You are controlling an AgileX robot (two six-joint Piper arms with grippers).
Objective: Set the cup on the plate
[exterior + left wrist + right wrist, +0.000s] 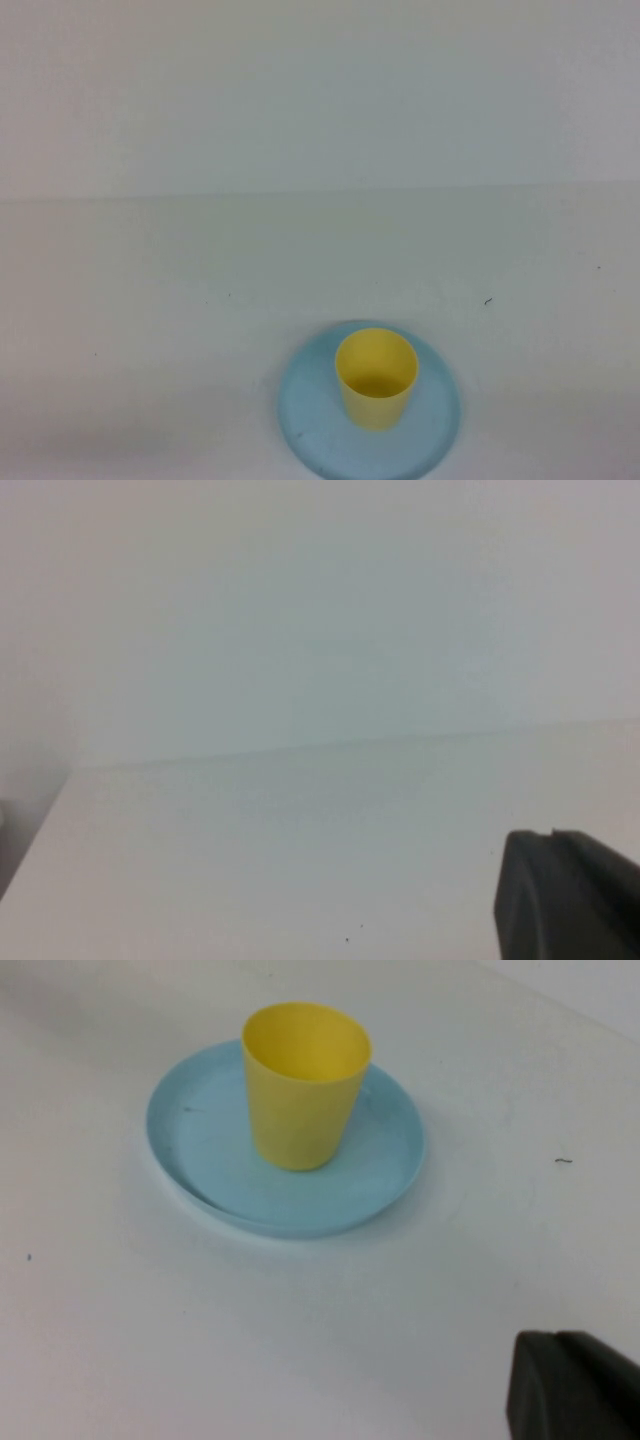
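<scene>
Yellow plastic meets pale blue near the front edge of the white table: we see the cup standing upright on the plate, mouth open to the ceiling and nothing visible inside it. In the high view the pair sits at about 6 o'clock, slightly toward the robot's right. On the plate's own face the cup stands a little toward 12 o'clock of centre, leaving a wider band of bare blue on the near side. Its base rests flat on the plate and stays inside the raised rim.

We find neither arm in the high view. The left gripper appears only in its own wrist view, as a dark tip over bare white table, with the far wall beyond and neither cup nor plate in sight; its fingers are closed on nothing. The right gripper shows likewise as a dark tip in its wrist view, clenched and empty, well apart from the plate and touching neither it nor the cup, both of which lie in plain view ahead of it.

A tiny dark speck lies on the table at about 1 o'clock from the plate
</scene>
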